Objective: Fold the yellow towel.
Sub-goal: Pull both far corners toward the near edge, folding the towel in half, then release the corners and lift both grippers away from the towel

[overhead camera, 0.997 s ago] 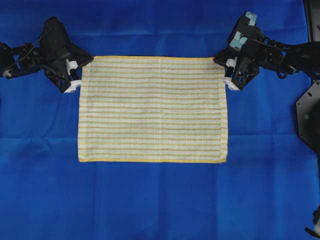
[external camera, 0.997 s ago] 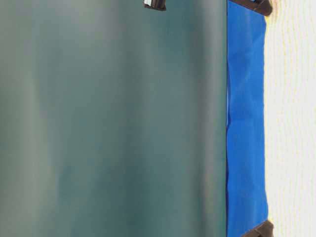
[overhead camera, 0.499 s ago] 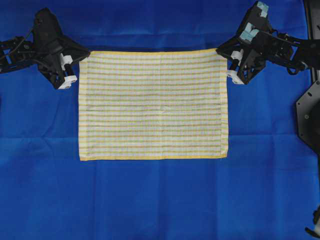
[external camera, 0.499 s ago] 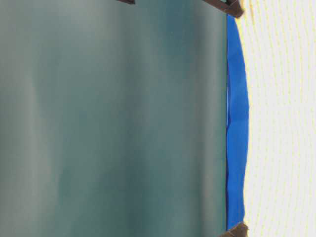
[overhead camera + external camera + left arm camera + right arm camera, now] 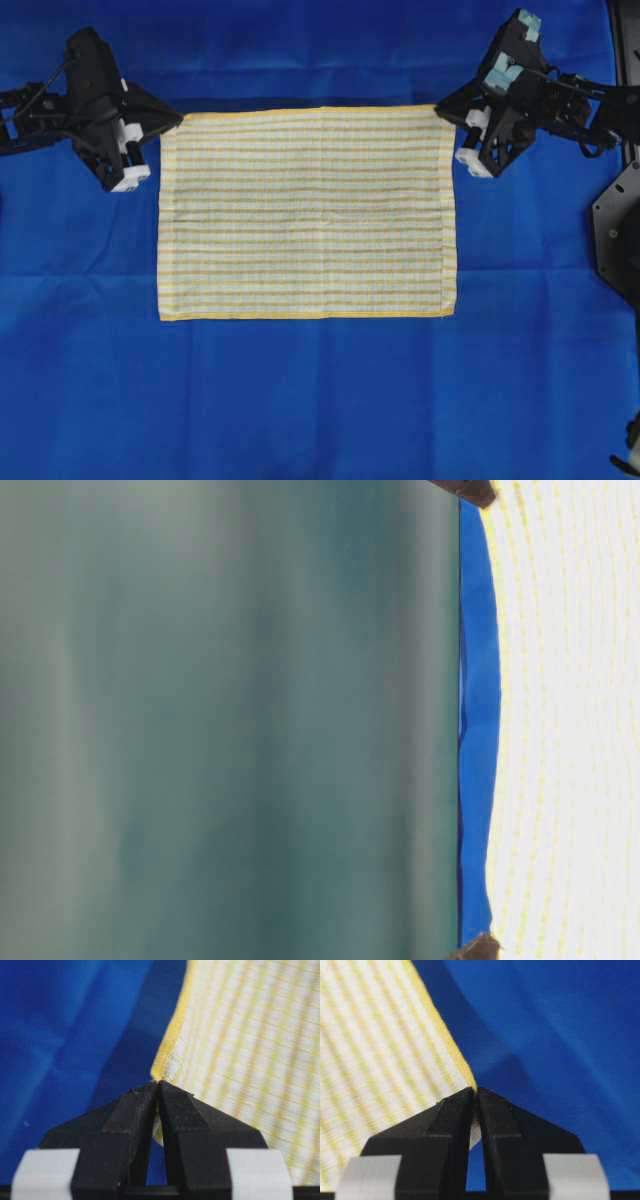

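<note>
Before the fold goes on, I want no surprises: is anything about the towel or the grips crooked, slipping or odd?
Nothing stands out. The left gripper and right gripper are each shut on a far corner of the yellow towel, whose far edge is raised off the blue sheet with a shadow beneath. The towel hangs square, without bunching.

Plain blue sheet [image 5: 320, 400] spread flat, faintly creased; blurred dark green backdrop [image 5: 220, 720].

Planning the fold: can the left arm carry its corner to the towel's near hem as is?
Probably yes. The left gripper is shut on the yellow towel corner, and nothing lies on the cloth or on the blue sheet toward the near hem.
</note>
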